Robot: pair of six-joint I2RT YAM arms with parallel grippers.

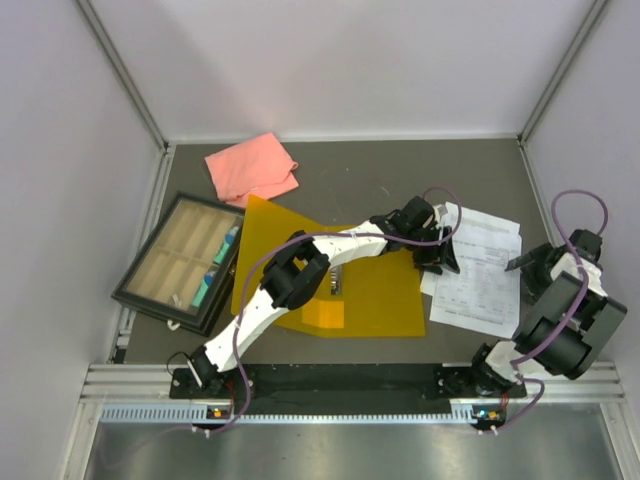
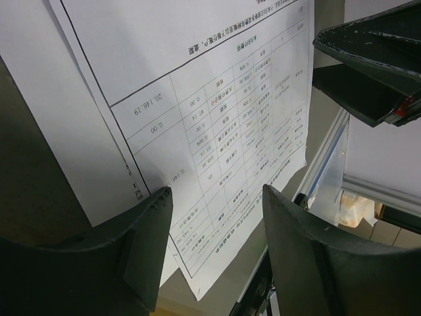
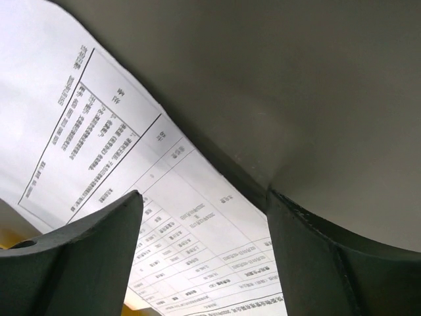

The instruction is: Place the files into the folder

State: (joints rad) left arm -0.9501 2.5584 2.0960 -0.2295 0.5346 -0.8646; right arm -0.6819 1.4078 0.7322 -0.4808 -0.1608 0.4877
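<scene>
The files (image 1: 480, 272), white printed sheets, lie on the table right of the yellow-orange folder (image 1: 375, 295), which lies flat at the middle under my left arm. My left gripper (image 1: 445, 255) is open, its jaws wide apart just above the sheets' left edge; the left wrist view shows the sheets (image 2: 217, 118) between the fingers (image 2: 299, 250). My right gripper (image 1: 522, 263) is open at the sheets' right edge; the right wrist view shows printed paper (image 3: 184, 217) between its spread fingers (image 3: 85, 257). Neither holds anything.
A pink cloth (image 1: 252, 167) lies at the back left. A black-framed tray (image 1: 182, 260) with compartments sits at the left, touching the folder's left edge. Walls enclose the table on three sides. The right gripper's fingers (image 2: 368, 72) show in the left wrist view.
</scene>
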